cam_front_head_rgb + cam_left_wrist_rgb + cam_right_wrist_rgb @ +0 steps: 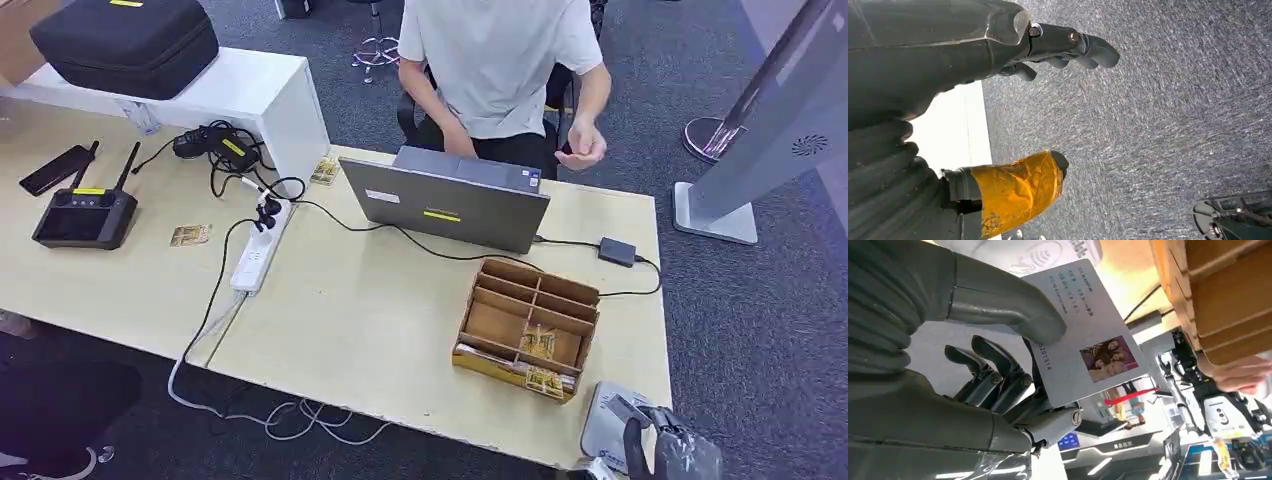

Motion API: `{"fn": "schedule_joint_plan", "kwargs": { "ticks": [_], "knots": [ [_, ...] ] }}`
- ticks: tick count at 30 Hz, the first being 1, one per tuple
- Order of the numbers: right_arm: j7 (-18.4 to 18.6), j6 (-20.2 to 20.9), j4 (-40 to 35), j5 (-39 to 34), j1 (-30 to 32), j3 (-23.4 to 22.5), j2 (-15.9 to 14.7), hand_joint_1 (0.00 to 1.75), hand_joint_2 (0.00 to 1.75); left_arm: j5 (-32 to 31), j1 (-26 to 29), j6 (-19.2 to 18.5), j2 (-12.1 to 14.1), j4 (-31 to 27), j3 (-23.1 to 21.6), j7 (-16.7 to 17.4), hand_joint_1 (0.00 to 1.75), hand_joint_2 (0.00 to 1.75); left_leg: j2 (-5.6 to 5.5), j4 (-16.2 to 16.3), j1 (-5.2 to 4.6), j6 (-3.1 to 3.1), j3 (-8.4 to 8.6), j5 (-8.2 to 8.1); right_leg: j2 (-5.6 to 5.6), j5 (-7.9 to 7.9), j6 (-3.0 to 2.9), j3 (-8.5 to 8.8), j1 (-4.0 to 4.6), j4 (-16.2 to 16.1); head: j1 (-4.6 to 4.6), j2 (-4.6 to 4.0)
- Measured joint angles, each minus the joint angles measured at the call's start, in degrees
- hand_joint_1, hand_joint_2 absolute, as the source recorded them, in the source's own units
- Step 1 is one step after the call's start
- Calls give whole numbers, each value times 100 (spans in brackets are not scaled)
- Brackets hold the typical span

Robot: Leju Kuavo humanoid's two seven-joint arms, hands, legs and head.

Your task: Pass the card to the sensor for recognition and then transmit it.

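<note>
Card: while it is pinched in the right hand (pixel 1013 385), the card (pixel 1088 335) sits between thumb and darker fingers, its printed face showing
Sensor: the white reader (pixel 607 425) lies just beside the right hand (pixel 665 450), at the table (pixel 350 320) corner
Handling: likely light, thin, stiff and slick; a pinch near one long edge leaves most of the face free to present
Left hand: the left hand (pixel 998 65) hangs over carpet, fingers loosely curled, holding nothing
Risk: the card could pivot or slip if the pinch loosens
</note>
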Motion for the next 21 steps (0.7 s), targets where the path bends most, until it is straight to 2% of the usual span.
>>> {"fn": "schedule_joint_plan", "kwargs": {
  "ticks": [5, 9, 15, 18, 19, 21],
  "knots": [
    [295, -13, -519, -57, -102, 83, -31, 175, 175, -79, 1, -20, 4, 0, 0, -7, 0, 175, 3, 1, 0, -1, 1, 1, 2, 3, -3, 1, 0, 1, 0, 0],
    [505, -15, -968, 11, -296, 260, -166, 175, 175, -133, -1, -76, 13, 0, 0, -26, 0, 175, 5, 1, -1, -1, 1, 3, 4, 4, -4, 1, 0, 1, 2, 0],
    [505, -15, -969, 11, -305, 260, -166, 175, 175, -134, -1, -77, 13, 0, 0, -26, 0, 175, 5, 1, -1, -1, 2, 3, 4, 4, -4, 1, -1, 1, 2, 0],
    [765, 75, -1408, 197, -817, 551, -363, 175, 175, -252, 1, -153, 48, 0, 0, -83, 0, 175, 3, 1, -1, -7, -6, 8, 4, 7, -9, 3, 0, 10, 2, 0],
    [1226, 443, -1271, 417, -1792, 872, -404, 175, 175, -372, -35, -251, 89, 0, 0, -122, 0, 175, 48, 2, -1, -15, 6, 13, 54, 26, -21, -22, 0, 14, 0, 0],
    [1478, 516, -1008, 645, -2427, 1119, -433, 175, 175, -448, -32, -297, 118, 0, -2, -151, 0, 175, 30, 2, 0, -20, -4, 26, 35, 32, -24, -21, 0, 19, 0, 0]
  ]
}}
